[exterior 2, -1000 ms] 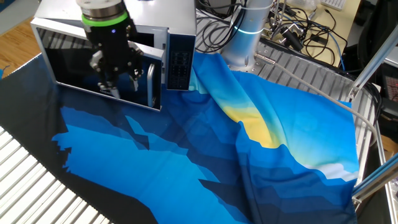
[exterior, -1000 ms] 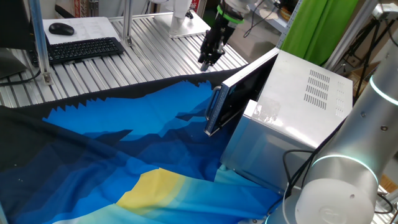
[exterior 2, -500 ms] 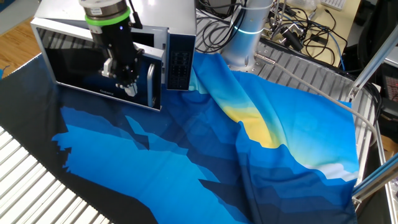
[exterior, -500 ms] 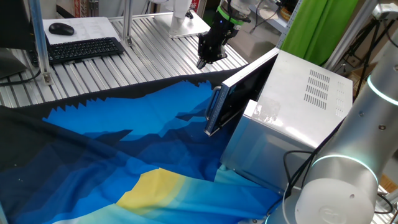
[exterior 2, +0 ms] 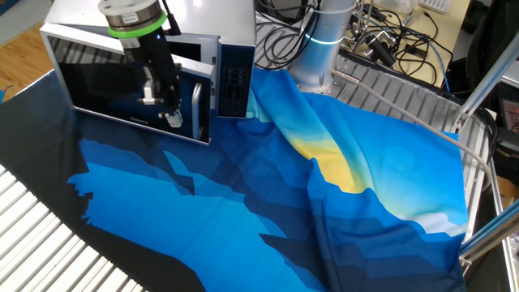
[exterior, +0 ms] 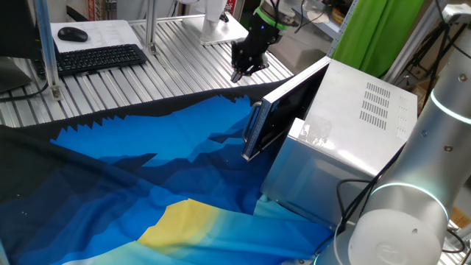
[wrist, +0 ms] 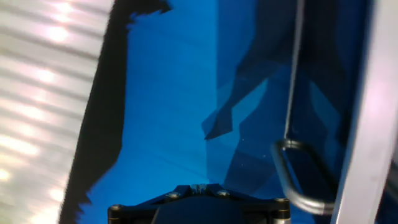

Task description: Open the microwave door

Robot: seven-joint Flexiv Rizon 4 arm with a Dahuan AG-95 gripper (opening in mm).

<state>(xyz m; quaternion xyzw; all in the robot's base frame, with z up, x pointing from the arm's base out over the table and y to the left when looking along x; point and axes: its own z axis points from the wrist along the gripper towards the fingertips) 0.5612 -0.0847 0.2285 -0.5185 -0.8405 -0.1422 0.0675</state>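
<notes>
Over on the left, well away from the pincer (exterior: 237, 76), a keyboard (exterior: 99, 57) and mouse (exterior: 72, 33) sit on the slatted desk (exterior: 184, 70), no bother to anyone. Below the pincer spreads the blue and yellow cloth (exterior: 147, 184), flat, nothing on it to snag. The pincer itself hangs pointing steeply down, fingers pressed together, pinching nothing, up in the air just off the door's free edge. To its right stands the microwave (exterior: 353, 132), with the microwave door (exterior: 283, 110) already ajar, swung a little out from the casing. The slim bar handle (exterior 2: 195, 109) is right beside the fingers in the other fixed view, apart from them as far as I can tell. To do this well, I'd say slip the closed fingers behind that handle or the door's edge and sweep along the hinge's arc, not straight out. Watch the control panel (exterior 2: 233, 81) close beside the handle.
</notes>
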